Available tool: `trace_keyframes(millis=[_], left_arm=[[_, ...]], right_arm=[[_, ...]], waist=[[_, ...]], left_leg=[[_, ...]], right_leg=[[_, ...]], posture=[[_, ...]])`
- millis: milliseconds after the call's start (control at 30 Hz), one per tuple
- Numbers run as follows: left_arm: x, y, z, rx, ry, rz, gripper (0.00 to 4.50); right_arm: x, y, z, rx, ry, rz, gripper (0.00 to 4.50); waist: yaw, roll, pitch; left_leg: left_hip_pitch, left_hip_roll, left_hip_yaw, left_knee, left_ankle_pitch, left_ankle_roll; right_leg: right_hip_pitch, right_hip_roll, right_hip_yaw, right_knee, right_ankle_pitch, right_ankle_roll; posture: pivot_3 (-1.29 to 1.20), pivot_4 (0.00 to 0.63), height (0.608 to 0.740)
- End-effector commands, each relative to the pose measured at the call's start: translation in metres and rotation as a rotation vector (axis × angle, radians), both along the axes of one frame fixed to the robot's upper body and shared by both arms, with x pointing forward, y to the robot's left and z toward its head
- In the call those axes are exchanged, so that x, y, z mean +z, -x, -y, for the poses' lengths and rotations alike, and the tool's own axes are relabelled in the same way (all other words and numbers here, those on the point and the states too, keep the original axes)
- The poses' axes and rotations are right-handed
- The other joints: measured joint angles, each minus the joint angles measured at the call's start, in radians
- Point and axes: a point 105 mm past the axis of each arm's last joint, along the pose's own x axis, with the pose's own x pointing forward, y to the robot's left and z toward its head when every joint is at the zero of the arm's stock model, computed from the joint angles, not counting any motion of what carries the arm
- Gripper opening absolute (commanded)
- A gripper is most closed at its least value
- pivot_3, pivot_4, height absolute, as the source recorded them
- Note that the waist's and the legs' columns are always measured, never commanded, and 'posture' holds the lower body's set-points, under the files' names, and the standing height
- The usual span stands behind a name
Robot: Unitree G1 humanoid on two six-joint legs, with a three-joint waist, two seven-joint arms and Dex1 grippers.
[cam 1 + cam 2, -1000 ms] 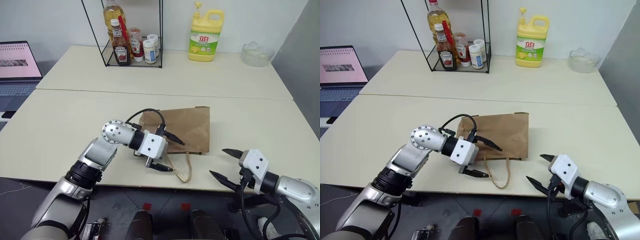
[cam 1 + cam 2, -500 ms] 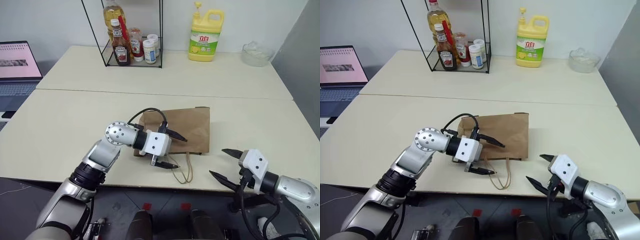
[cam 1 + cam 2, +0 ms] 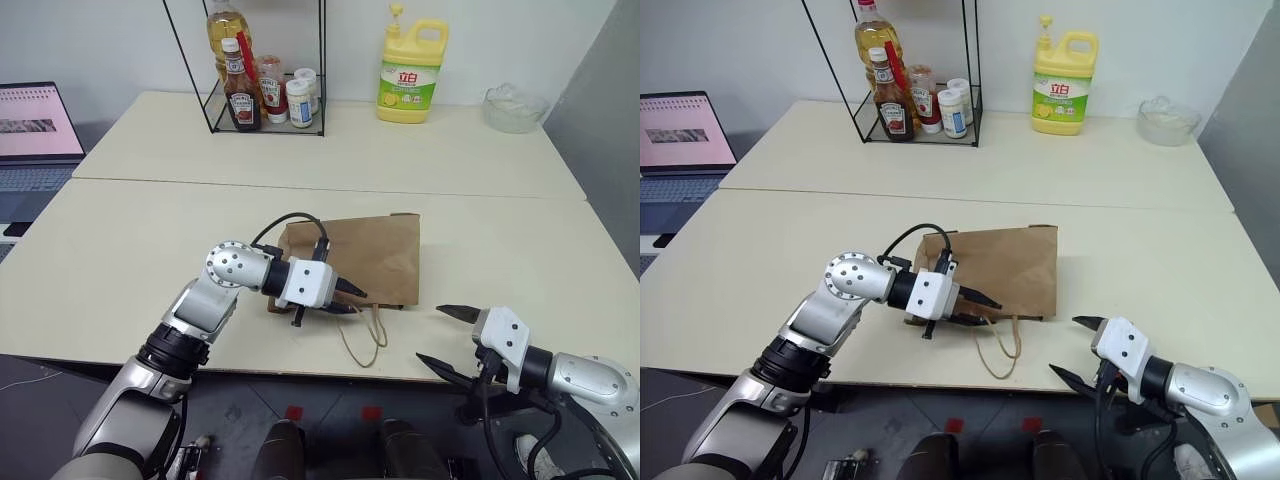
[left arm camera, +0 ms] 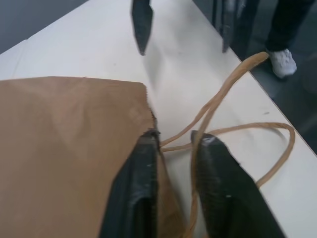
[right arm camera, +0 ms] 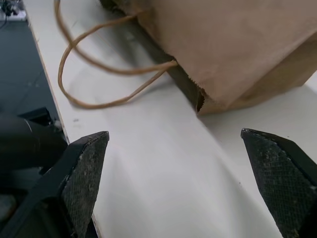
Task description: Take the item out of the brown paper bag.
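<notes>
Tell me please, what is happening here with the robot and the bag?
The robot is working on a brown bag that lies flat near the table's front edge. Its left gripper is at the bag's mouth, by the loop handles, with its fingers almost closed on one handle cord. The right gripper waits open beside the bag, holding nothing. No item has come out yet.

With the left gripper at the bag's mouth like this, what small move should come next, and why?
Probably lift the left gripper a little to raise the top edge of the brown paper bag. Its fingers have pinched in at the bag's mouth on one cord of the loop handles, the bag lies flat, and the right gripper waits open near the mouth, ready to reach in.
</notes>
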Motion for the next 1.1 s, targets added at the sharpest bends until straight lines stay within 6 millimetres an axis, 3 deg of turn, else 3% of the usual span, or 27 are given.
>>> trace_keyframes(millis=[33, 300, 467, 633, 867, 1100], left_arm=[[0.020, -0.006, 0.000, 0.051, 0.076, 0.002, 0.03], [0.033, -0.025, 0.001, 0.211, 0.164, -0.048, 0.03], [0.036, -0.029, 0.001, 0.241, 0.183, -0.076, 0.03], [0.040, -0.030, 0.002, 0.251, 0.191, -0.079, 0.03], [0.038, -0.027, -0.001, 0.250, 0.176, -0.080, 0.03], [0.038, -0.025, -0.002, 0.254, 0.176, -0.081, 0.03]], right_arm=[[0.000, 0.002, -0.002, 0.079, 0.042, 0.048, 4.50], [-0.019, 0.010, -0.011, 0.378, 0.261, 0.297, 4.50], [-0.018, -0.005, -0.016, 0.504, 0.341, 0.608, 4.50], [-0.018, -0.020, -0.027, 0.547, 0.325, 0.751, 4.50], [0.005, -0.032, -0.040, 0.525, 0.216, 0.847, 4.50], [0.010, -0.007, -0.038, 0.615, 0.117, 0.742, 4.50]], waist=[[0.000, 0.000, 0.000], [0.000, 0.000, 0.000], [-0.004, -0.001, 0.000], [-0.012, -0.001, 0.001], [-0.032, -0.002, 0.002], [-0.031, -0.001, 0.003]], left_leg=[[0.000, 0.000, 0.000, 0.000, 0.000, 0.000], [0.000, 0.000, 0.000, 0.000, 0.000, 0.000], [0.001, 0.000, 0.000, 0.000, 0.000, 0.000], [0.001, 0.000, 0.001, 0.001, 0.000, 0.000], [0.003, 0.000, 0.001, 0.001, 0.002, 0.000], [0.003, 0.000, 0.001, 0.001, 0.002, 0.000]], right_leg=[[0.000, 0.000, 0.000, 0.000, 0.000, 0.000], [0.000, 0.000, 0.000, 0.000, 0.000, 0.000], [0.000, 0.000, 0.000, 0.000, 0.000, 0.000], [0.000, 0.000, 0.001, 0.001, 0.000, 0.000], [0.000, 0.000, 0.002, 0.004, 0.001, 0.000], [0.001, 0.000, 0.002, 0.004, 0.001, 0.000]], posture=[[0.00, 0.150, 0.740], [0.00, 0.150, 0.740], [0.00, 0.150, 0.740], [0.00, 0.150, 0.740], [0.00, 0.150, 0.740], [0.00, 0.150, 0.740]])
